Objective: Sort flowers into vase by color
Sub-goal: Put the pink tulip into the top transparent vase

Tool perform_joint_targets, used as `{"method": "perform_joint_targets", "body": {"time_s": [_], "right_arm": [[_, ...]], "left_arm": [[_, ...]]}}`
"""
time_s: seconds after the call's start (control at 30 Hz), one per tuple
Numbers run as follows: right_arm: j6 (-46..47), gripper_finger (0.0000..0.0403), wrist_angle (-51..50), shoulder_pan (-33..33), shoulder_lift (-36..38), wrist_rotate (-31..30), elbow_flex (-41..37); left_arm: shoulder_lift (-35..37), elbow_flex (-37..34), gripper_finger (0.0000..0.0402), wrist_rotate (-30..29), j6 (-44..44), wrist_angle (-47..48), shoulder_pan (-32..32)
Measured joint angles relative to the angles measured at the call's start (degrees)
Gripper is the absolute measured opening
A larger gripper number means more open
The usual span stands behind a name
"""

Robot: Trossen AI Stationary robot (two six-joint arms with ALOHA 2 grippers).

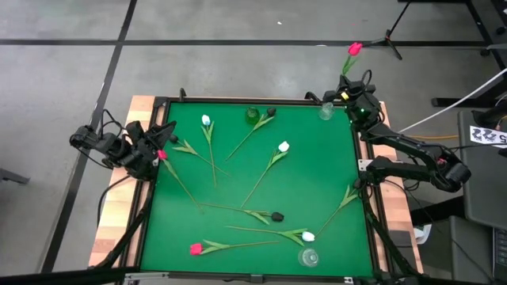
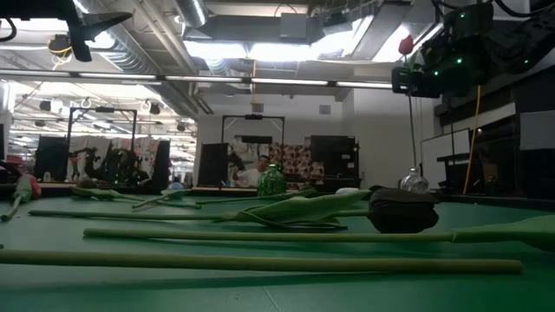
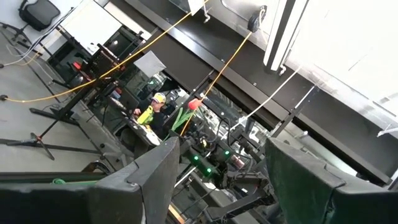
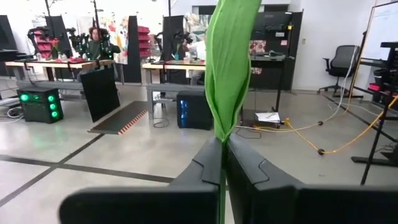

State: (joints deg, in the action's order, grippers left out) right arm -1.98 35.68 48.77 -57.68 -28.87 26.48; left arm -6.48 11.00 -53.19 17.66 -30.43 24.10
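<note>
The right gripper (image 1: 346, 85) held a red flower (image 1: 354, 49) upright at the counter's (image 1: 317, 182) far corner, fingers clamped on its stem; the left gripper (image 1: 161, 136) waited, fingers wide.

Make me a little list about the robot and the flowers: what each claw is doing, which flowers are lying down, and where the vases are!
right claw: shut on red tulip with long green stem, held above clear glass vase at the far right corner
left claw: open, empty, at the table's left edge
green felt table: white, black and red tulips lying scattered
green glass vase: far edge, middle
second clear glass vase: near edge
</note>
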Motion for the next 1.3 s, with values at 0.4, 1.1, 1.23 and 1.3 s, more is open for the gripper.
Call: {"method": "perform_joint_targets", "body": {"time_s": [0.4,1.1,1.23,1.3], "right_arm": [[-0.42,0.0007,3.68,0.00,-0.06,0.01,0.00],[-1.33,0.0007,2.89,0.13,-1.52,0.06,0.04],[-1.33,0.0007,3.94,0.13,-1.50,0.27,0.04],[-1.33,0.0007,3.91,0.11,-1.50,0.42,0.04]], "left_arm": [[0.00,0.00,0.0233,0.00,-0.23,0.01,0.00],[0.00,0.00,0.0233,0.00,-0.21,0.04,0.00],[0.00,0.00,0.0233,-0.02,-0.24,0.04,0.00],[0.00,0.00,0.0233,-0.02,-0.24,0.04,0.00]]}}
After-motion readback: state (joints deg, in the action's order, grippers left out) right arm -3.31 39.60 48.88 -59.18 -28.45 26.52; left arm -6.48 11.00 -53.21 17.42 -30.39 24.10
